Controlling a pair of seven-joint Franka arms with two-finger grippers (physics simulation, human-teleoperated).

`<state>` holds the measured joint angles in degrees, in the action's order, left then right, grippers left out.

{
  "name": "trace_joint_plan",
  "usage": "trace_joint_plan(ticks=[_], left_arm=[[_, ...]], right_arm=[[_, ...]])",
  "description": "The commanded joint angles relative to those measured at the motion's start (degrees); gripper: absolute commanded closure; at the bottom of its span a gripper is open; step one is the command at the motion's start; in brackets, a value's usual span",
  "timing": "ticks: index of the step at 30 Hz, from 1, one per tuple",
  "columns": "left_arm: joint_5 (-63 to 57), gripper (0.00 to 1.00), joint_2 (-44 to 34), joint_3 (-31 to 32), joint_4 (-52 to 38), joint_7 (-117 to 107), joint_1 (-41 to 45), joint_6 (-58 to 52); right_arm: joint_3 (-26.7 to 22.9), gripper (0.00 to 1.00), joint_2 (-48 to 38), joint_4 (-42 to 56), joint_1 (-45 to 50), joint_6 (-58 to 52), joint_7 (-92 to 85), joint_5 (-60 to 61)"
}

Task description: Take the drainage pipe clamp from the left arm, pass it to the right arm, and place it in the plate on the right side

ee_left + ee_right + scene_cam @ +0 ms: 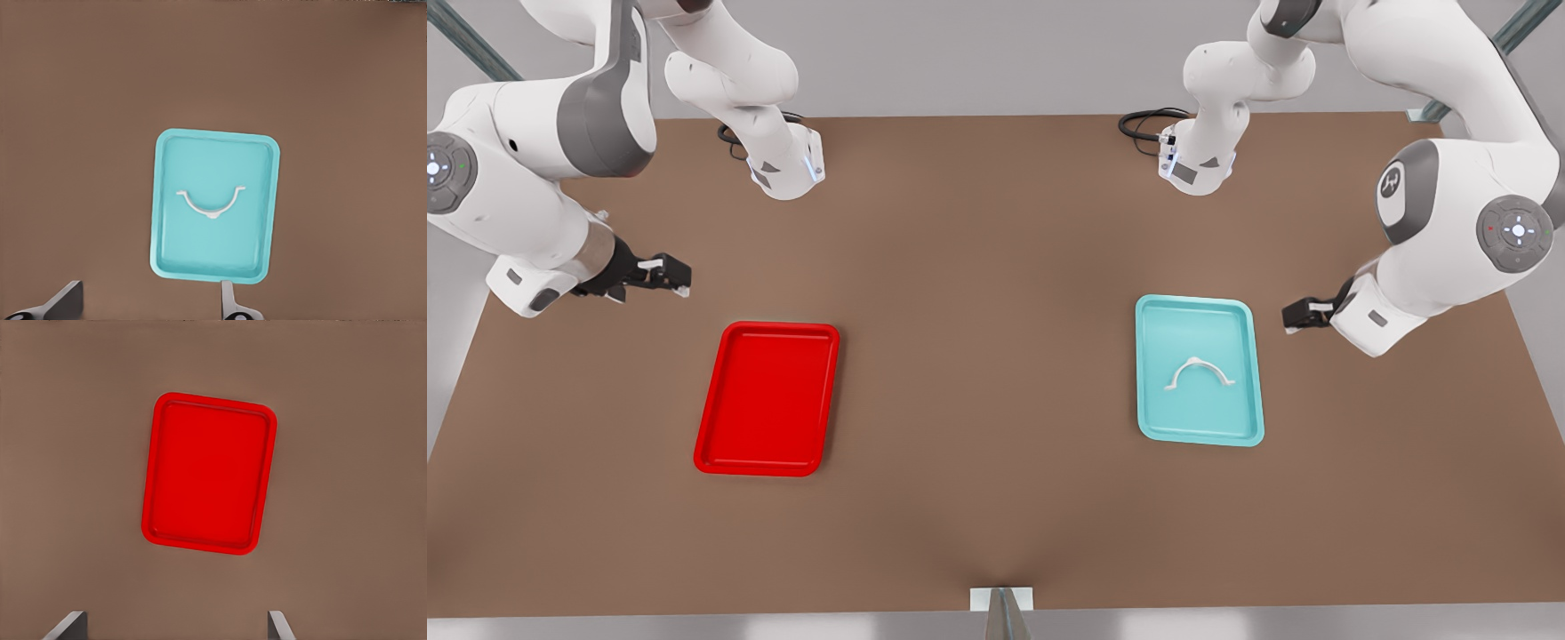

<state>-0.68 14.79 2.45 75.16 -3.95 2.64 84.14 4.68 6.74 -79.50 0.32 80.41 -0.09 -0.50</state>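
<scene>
The drainage pipe clamp (1200,372), a small white arch with a foot tab at each end, lies inside a teal tray (1200,418) on the front view's right. My left gripper (1294,316) hovers beside that tray's outer side, open and holding nothing. The left wrist view looks down on the clamp (211,202) in the teal tray (200,253), beyond my open left gripper (148,297). The plate (767,398), a glossy red tray, lies bare on the front view's left. My right gripper (680,276) waits open behind it. The plate (208,473) also shows ahead of the right gripper (175,623).
Both trays rest on a brown table (987,356). The two arm bases (787,169) (1196,164) stand at the table's far edge with black cables beside them. A small metal bracket (1001,604) sits at the near edge's middle.
</scene>
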Motion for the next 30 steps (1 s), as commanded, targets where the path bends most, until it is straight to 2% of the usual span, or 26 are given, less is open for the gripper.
trace_joint_plan(ticks=[1,3,5,6,9,12,21,30], left_arm=[[-0.4,0.0,0.1,0.0,0.0,7.3,0.0,2.8],[-0.9,0.0,-0.1,-0.2,5.4,-6.4,0.3,4.9],[-0.5,0.0,-0.4,-0.4,15.2,-33.3,0.4,20.8],[-0.5,0.0,-0.8,-1.1,23.0,-42.2,0.4,33.0],[0.2,0.0,0.2,-2.3,34.5,-52.1,0.3,54.4],[0.4,0.0,1.1,-3.8,41.8,-54.3,0.3,64.4],[0.3,0.0,6.6,-3.8,47.7,-56.3,1.3,66.9],[-0.1,0.01,8.1,-3.8,51.5,-55.9,2.1,66.9]], right_arm=[[0.1,0.0,-0.1,0.0,0.1,1.9,0.0,0.1],[0.1,0.0,-0.1,0.0,0.0,1.9,0.0,0.1],[0.0,0.0,-0.1,0.0,0.1,1.9,0.0,0.0],[0.1,0.0,-0.1,0.0,0.1,1.9,0.0,0.0],[0.1,0.0,-0.1,0.0,0.2,1.9,0.0,0.0],[0.0,0.0,-0.1,0.0,0.0,0.0,0.0,0.0],[0.0,0.0,-0.1,0.0,-0.1,-0.1,0.0,0.0],[-0.1,0.0,-0.1,0.0,-0.1,-0.3,0.0,0.0]])
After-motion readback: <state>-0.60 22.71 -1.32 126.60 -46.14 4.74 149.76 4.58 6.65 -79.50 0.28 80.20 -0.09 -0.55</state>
